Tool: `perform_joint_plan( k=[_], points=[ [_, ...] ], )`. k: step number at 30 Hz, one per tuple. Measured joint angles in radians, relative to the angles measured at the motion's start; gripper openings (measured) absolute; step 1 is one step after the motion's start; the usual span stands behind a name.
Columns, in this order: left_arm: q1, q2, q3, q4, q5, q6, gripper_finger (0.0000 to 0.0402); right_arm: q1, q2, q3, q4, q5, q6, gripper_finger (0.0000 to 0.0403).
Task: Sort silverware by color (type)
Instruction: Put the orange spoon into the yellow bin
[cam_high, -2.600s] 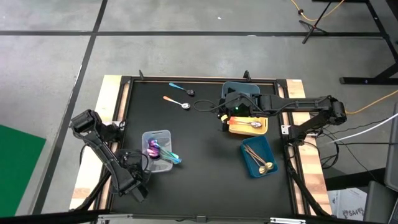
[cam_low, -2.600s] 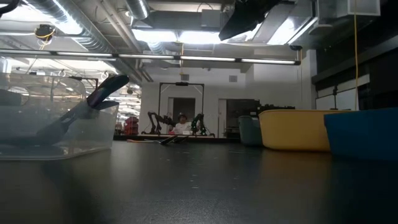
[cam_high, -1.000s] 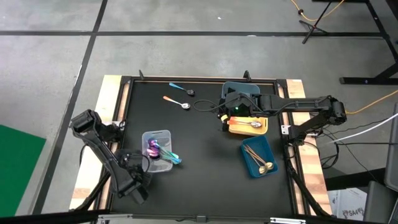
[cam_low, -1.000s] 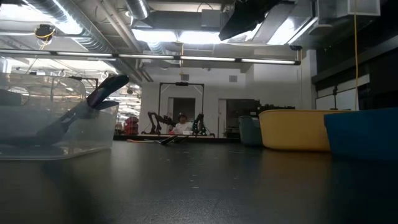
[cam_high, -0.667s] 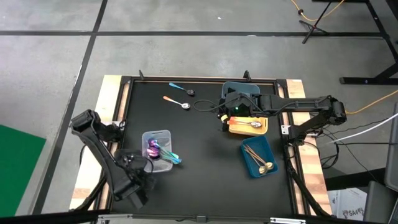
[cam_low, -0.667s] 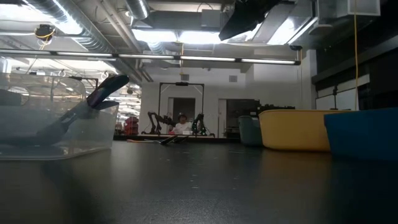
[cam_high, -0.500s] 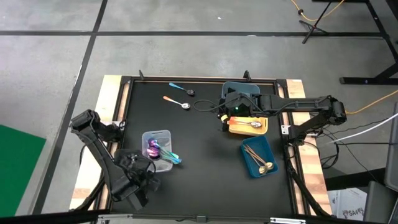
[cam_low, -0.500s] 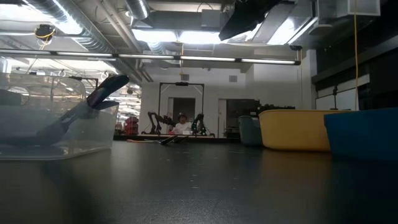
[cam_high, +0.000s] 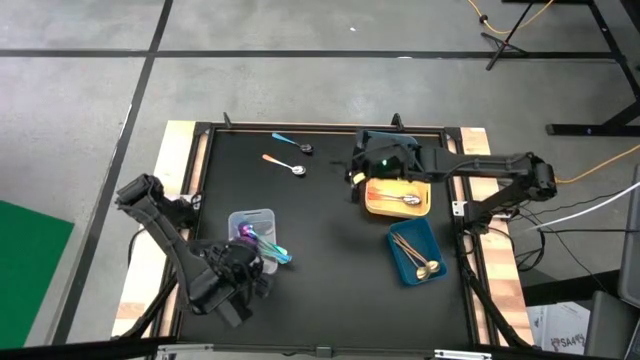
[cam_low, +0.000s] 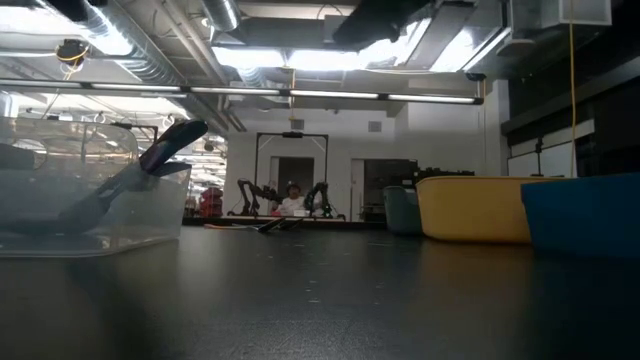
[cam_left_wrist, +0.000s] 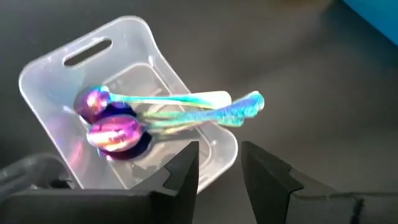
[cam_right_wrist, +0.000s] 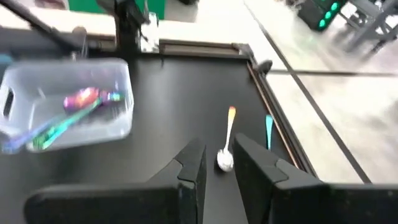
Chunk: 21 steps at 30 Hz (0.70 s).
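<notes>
Spoons with glossy iridescent purple bowls (cam_left_wrist: 112, 127) lie in the clear plastic tray (cam_high: 262, 216) at lower left of the high view, handles overhanging its rim. Left gripper (cam_left_wrist: 219, 163) hovers beside it, fingers slightly parted, empty. Right gripper (cam_right_wrist: 219, 163), likewise parted, faces an orange-handled spoon (cam_right_wrist: 227, 140) on matte black table (cam_high: 330, 270).

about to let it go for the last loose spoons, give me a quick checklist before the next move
1. Right claw empty, jaws apart: ok.
2. Right claw lined up on the orange-handled spoon: ok, though still above it.
3. Teal spoon loose on the mat by the far edge: ok, still to sort.
4. Left claw empty, jaws apart, by the clear tray: ok.
5. Iridescent spoons fully inside the clear tray: not ok, handles overhang the rim.
6. Yellow tray and blue tray holding spoons: ok.
</notes>
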Motion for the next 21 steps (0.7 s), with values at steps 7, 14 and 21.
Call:
perform_joint_plan(
  k=[7, 14, 21],
  points=[
    [0.07, 0.0, 0.0, 0.0, -0.006, 0.156, 0.0114, -0.125, 0.0, 0.0, 0.135, -0.186, 0.019, 0.0073],
    [0.128, 0.0, 0.0, 0.0, -0.023, 0.259, 0.0114, -0.201, 0.066, 0.001, 0.302, -0.271, 0.038, 0.0073],
    [0.141, 0.0, 0.0, -0.003, -0.026, 0.285, 0.0114, -0.232, 0.206, 0.065, 0.389, -0.352, 0.038, 0.0073]
  ],
)
